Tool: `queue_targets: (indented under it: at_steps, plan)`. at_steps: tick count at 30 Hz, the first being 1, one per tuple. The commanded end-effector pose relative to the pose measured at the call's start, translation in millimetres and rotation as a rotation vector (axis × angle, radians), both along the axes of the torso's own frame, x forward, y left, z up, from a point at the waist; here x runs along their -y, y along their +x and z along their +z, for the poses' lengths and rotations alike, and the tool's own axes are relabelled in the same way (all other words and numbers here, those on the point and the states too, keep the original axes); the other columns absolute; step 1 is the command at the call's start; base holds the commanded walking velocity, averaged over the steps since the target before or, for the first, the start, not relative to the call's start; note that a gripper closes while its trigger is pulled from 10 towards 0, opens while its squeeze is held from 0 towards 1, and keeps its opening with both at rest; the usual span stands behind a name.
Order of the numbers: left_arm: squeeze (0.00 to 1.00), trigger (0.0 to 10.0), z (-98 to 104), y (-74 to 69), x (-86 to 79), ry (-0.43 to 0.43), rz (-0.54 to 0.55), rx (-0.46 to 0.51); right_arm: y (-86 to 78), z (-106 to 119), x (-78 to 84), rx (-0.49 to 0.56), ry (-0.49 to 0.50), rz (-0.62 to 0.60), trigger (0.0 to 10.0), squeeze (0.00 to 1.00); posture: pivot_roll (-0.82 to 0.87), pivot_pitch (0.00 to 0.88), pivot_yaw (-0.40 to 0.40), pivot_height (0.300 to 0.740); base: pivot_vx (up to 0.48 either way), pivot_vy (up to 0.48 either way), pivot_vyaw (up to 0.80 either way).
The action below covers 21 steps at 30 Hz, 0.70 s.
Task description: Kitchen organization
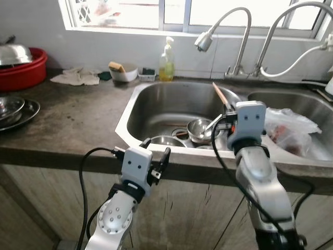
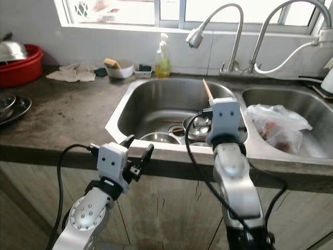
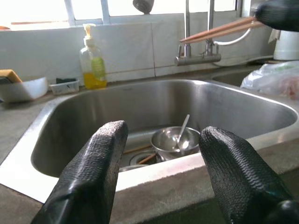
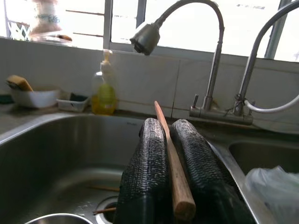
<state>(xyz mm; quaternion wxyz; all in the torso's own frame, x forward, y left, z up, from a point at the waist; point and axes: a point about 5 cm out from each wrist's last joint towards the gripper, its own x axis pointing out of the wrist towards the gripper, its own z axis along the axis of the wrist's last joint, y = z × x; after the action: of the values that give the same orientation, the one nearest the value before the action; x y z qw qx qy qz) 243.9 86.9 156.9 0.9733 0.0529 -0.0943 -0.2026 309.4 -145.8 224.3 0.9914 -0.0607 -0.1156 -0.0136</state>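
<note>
The right pincer point(image 4: 170, 186) pinches chopsticks point(image 4: 169, 154) above the sink point(image 1: 156, 94); the left pincer point(image 1: 155, 156) hangs spread at the surface's point(image 1: 73, 125) front edge.

The right arm is reaching forward and up, its gripper point(image 4: 174, 154) pinching shut with both fingers point(image 4: 148, 163) pressing together. The left arm is sitting lower, bent at the wrist, its gripper point(image 3: 161, 163) pointing forward with fingers point(image 3: 96, 168) spreading wide.

A home kitchen is showing here. A double steel sink point(image 1: 156, 99) is sitting in a worn counter point(image 1: 73, 120). Soap bottle point(image 1: 166, 62) and faucets point(image 1: 229, 36) are standing below a window point(image 1: 156, 13).
</note>
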Motion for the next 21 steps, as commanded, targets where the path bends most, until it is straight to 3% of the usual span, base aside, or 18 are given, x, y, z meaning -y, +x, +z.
queue_targets:
  at_steps: [1, 5, 7, 14, 21]
  plan:
    - [0.0, 10.0, 3.3, -2.0, 1.3, 0.002, 0.002, 0.01, 10.2, 3.6, 7.7, -0.018, -0.006, -0.021, 10.0, 0.0, 0.04, 0.027, -0.067, 0.74, 0.0, 0.0, 0.0]
    - [0.0, 10.0, 3.7, -5.4, 1.1, 0.0, 0.0, 0.006, 36.5, 10.3, 15.4, -0.073, -0.034, -0.024, 10.0, 0.0, 0.05, 0.048, -0.074, 0.74, 0.0, 0.0, 0.0]
    - [0.0, 10.0, 2.3, -8.4, 0.6, 0.001, 0.0, -0.005, 57.5, 5.5, 21.2, -0.167, -0.043, -0.028, 10.0, 0.0, 0.05, 0.064, -0.076, 0.74, 0.0, 0.0, 0.0]
    - [0.0, 10.0, -1.2, -19.2, -0.2, 0.003, -0.001, -0.037, 83.4, -3.0, 34.2, -0.304, -0.036, -0.07, 10.0, 0.0, 0.06, 0.103, -0.077, 0.74, 0.0, 0.0, 0.0]
    - [0.0, 10.0, -2.7, -24.8, -0.4, 0.006, -0.004, -0.055, 94.2, -10.6, 41.5, -0.388, -0.055, -0.085, 10.0, 0.0, 0.07, 0.112, -0.086, 0.74, 0.0, 0.0, 0.0]
